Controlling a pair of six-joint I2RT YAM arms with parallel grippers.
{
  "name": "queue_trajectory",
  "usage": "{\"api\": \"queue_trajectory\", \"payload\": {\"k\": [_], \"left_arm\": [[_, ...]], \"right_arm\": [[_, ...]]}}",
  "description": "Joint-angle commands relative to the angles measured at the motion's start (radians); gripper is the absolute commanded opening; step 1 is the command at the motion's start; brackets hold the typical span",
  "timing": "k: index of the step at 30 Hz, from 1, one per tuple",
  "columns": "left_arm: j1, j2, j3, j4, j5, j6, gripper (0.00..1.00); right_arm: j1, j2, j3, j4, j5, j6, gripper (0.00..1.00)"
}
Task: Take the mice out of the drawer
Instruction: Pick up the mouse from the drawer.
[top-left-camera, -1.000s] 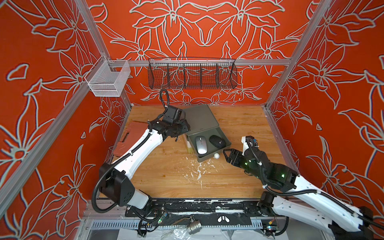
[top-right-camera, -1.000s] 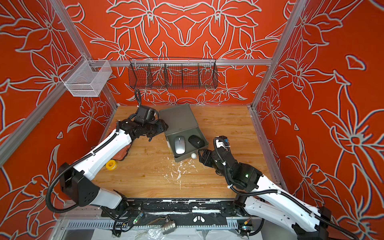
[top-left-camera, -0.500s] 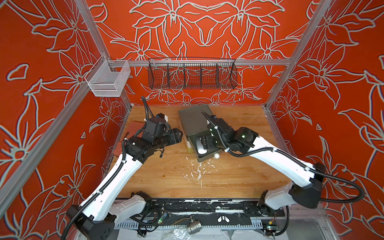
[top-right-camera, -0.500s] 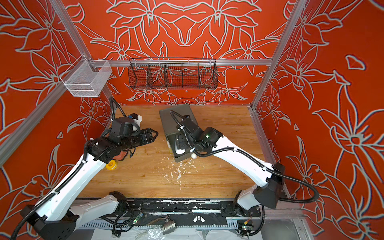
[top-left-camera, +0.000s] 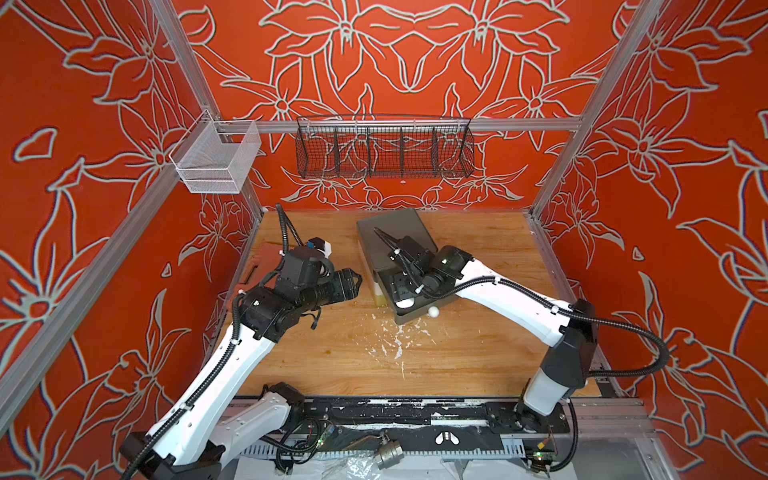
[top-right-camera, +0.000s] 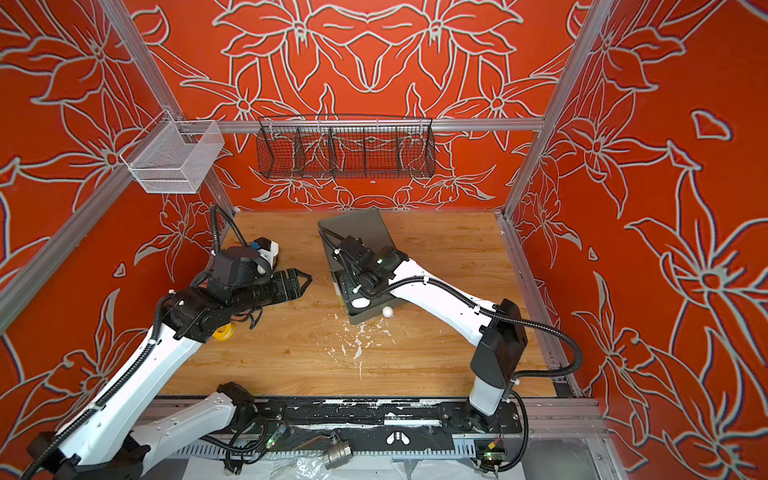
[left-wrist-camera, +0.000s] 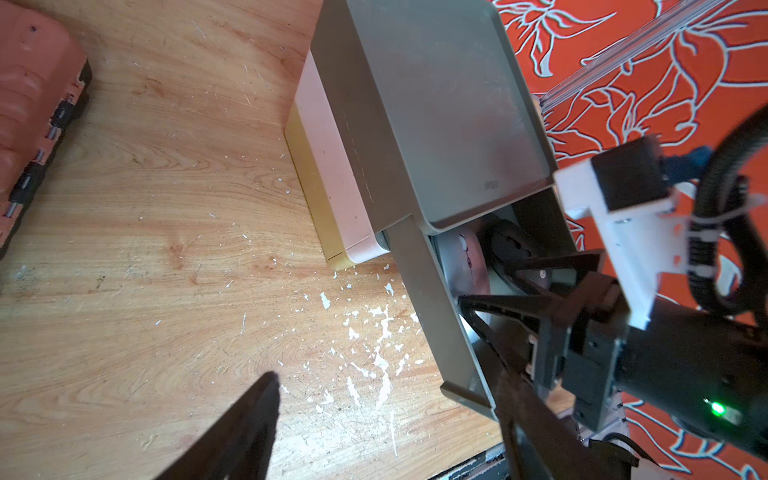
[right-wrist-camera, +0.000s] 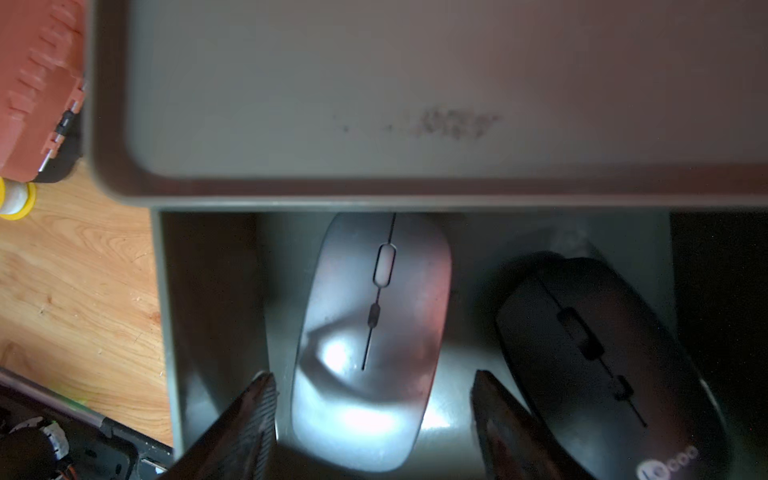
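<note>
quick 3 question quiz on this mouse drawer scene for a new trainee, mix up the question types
1. True or false: the silver mouse lies on the table, outside the drawer.
2. What sits between the open fingers of the right hand? A) silver mouse B) a blue mouse C) nothing
3. Fill in: the left hand, open above the table, holds ____.
Key: 1 false; 2 A; 3 nothing.
</note>
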Motion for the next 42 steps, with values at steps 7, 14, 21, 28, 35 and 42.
{"api": "queue_trajectory", "payload": {"k": [7, 14, 21, 28, 35, 42], "left_arm": [[-0.001, -0.020, -0.014, 0.003, -0.014, -0.007, 0.81], [-0.001, -0.017, -0.015, 0.009, -0.018, -0.015, 0.82], [-0.001, -0.015, -0.013, 0.008, -0.026, -0.016, 0.83], [-0.001, -0.010, -0.010, 0.011, -0.024, -0.017, 0.83], [-0.001, -0.007, 0.000, 0.014, -0.014, -0.020, 0.84], [-0.001, -0.001, 0.022, 0.008, -0.003, -0.016, 0.84]], "right_arm": [[-0.020, 0.057, 0.035, -0.002, 0.006, 0.037, 0.77], [-0.026, 0.095, 0.060, 0.002, 0.001, 0.045, 0.75], [-0.030, 0.128, 0.064, 0.003, -0.019, 0.051, 0.75], [-0.031, 0.133, 0.070, 0.002, -0.016, 0.050, 0.66], [-0.031, 0.085, 0.074, 0.001, -0.028, 0.054, 0.61], [-0.032, 0.010, 0.029, 0.007, -0.042, 0.060, 0.61]]}}
